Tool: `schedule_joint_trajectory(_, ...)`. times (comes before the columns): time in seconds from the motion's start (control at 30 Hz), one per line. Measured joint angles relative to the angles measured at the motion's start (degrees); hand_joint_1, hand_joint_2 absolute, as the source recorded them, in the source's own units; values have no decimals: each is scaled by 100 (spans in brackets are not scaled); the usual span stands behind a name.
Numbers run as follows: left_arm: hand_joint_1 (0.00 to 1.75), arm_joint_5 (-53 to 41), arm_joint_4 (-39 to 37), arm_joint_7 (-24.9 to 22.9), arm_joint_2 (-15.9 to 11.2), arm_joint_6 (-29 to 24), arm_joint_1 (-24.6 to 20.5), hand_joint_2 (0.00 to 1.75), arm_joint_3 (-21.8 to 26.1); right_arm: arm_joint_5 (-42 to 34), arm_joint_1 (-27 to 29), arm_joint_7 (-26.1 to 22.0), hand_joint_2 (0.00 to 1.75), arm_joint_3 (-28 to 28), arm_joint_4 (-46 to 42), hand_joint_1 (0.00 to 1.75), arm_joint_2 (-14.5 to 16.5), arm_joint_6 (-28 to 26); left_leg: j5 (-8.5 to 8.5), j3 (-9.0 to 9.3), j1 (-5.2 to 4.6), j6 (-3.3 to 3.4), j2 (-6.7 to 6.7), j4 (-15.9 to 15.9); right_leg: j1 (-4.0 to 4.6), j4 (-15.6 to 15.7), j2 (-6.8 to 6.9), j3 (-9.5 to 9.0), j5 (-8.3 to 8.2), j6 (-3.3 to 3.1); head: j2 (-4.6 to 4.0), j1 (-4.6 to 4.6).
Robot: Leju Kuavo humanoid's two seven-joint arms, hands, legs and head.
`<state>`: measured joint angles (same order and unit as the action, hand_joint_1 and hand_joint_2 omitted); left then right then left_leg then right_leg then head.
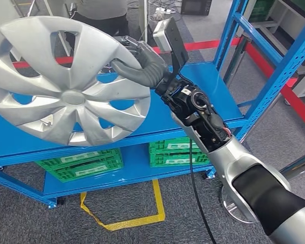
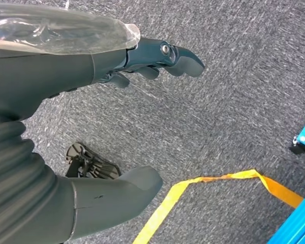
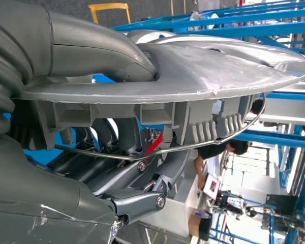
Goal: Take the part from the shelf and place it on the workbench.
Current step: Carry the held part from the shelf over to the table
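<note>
We're gripping the hubcap (image 1: 66, 84) by its right rim with our right hand (image 1: 143, 63), lifting it above the blue shelf (image 1: 205, 86). Left hand (image 2: 104, 127) hanging, fingers apart, holding nothing.

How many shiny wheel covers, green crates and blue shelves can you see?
Wheel cover, held by the right hand: 1
Green crates: at least 4
Blue shelves: 1
Total: at least 6

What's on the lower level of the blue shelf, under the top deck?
Two stacks of green crates sit on the lower level of the blue shelf, one towards each side. The top deck hides their upper parts and any contents.
</note>
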<state>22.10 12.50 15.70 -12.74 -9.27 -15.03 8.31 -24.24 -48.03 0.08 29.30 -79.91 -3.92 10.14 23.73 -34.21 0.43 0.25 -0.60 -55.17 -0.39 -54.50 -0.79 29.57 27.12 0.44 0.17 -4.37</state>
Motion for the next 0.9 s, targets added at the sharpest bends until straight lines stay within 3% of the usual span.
schedule_joint_trajectory(0.23, 0, 1, 0, -2, 0, 0, -1, 175, 0, 1, 4, -82, 175, -13, -5, 175, -11, 78, 4, -1, -4, 3, -1, -4, -3, 8, 0, -2, -3, 4, 0, 0)
schedule_joint_trajectory(0.37, 0, 10, 0, -5, -12, 1, -2, 175, 0, 13, 7, -133, 175, -30, -62, 175, -15, 160, -29, 107, 20, 97, 17, 150, -12, -18, 8, 13, 39, 78, 0, 4)
schedule_joint_trajectory(0.43, 0, 20, 0, -5, -9, 3, -5, 175, 0, 18, 6, -135, 175, -46, -78, 175, -19, 185, -56, 191, 56, 117, 35, 247, -15, -570, 23, 278, 306, 97, 0, -13)
schedule_joint_trajectory(0.5, 0, 32, 0, -5, -3, 7, -6, 175, 0, 18, 17, -138, 175, -55, -79, 175, -20, 204, -44, 212, 65, 111, 36, 253, -36, -1402, 26, 722, 605, 127, 0, -20)
schedule_joint_trajectory(0.53, 0, 39, 0, -5, 1, 9, -2, 175, 0, 19, 27, -137, 175, -56, -78, 175, -24, 216, -32, 220, 73, 98, 33, 246, -52, -1645, 27, 883, 627, 144, 0, -22)
schedule_joint_trajectory(0.57, 0, 44, 0, -5, 5, 10, 2, 175, 0, 21, 34, -133, 175, -56, -78, 175, -30, 227, -14, 230, 87, 74, 25, 235, -71, -1657, 29, 938, 528, 160, 0, -22)
schedule_joint_trajectory(0.63, 0, 51, 0, -5, 7, 13, 6, 175, 0, 23, 34, -128, 175, -57, -77, 175, -45, 240, 45, 257, 124, 1, -1, 184, -120, -1029, 30, 731, 58, 197, 0, -32)
schedule_joint_trajectory(0.7, 0, 52, 0, -7, -3, 15, 1, 175, -1, 21, 24, -132, 175, -61, -77, 175, -61, 244, 109, 242, 133, -91, -31, 101, -139, -352, -3, 429, -225, 211, 0, -49)
schedule_joint_trajectory(0.73, 0, 52, 0, -10, -7, 15, -3, 175, -1, 18, 26, -134, 175, -62, -77, 175, -65, 245, 121, 220, 132, -134, -44, 71, -135, -192, -20, 354, -251, 195, 0, -47)
schedule_joint_trajectory(0.83, 0, 52, 0, -19, -13, 16, -2, 175, -2, 13, 34, -119, 175, -60, -77, 175, -79, 253, 119, 181, 143, -231, -62, 54, -115, -173, -29, 334, -198, 79, 0, -28)
schedule_joint_trajectory(0.9, 0, 52, 0, -20, -23, 16, -5, 175, -2, 14, 22, -108, 175, -62, -77, 175, -86, 258, 275, 58, 151, -269, -23, -215, -122, -154, -13, 310, -197, -8, 0, 4)
